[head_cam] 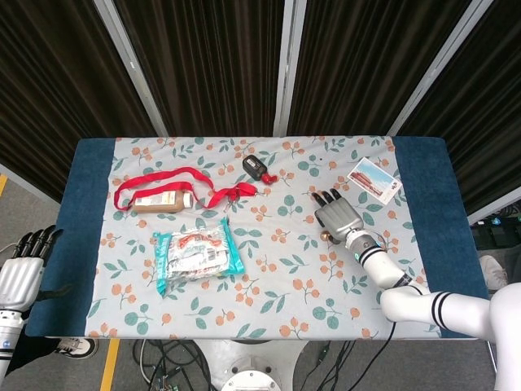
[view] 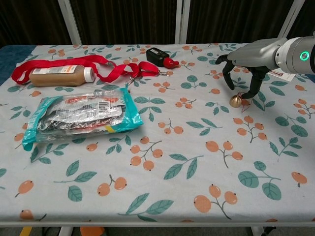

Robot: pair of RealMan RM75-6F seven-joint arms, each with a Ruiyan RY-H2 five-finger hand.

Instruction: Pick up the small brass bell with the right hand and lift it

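Observation:
The small brass bell (view: 236, 101) sits on the floral tablecloth at the right, showing as a gold dot (head_cam: 328, 236) in the head view. My right hand (view: 243, 69) (head_cam: 339, 213) hovers palm down just behind and above it, fingers curled downward and apart; one fingertip comes down close to the bell's right side. Nothing is held. My left hand (head_cam: 24, 269) hangs off the table's left edge with fingers straight and nothing in it; the chest view does not show it.
A postcard (head_cam: 374, 180) lies behind the right hand. A black and red device (view: 161, 56), a red lanyard (view: 74, 63), a brown bottle (view: 59, 75) and a teal snack pack (view: 78, 115) lie at the centre and left.

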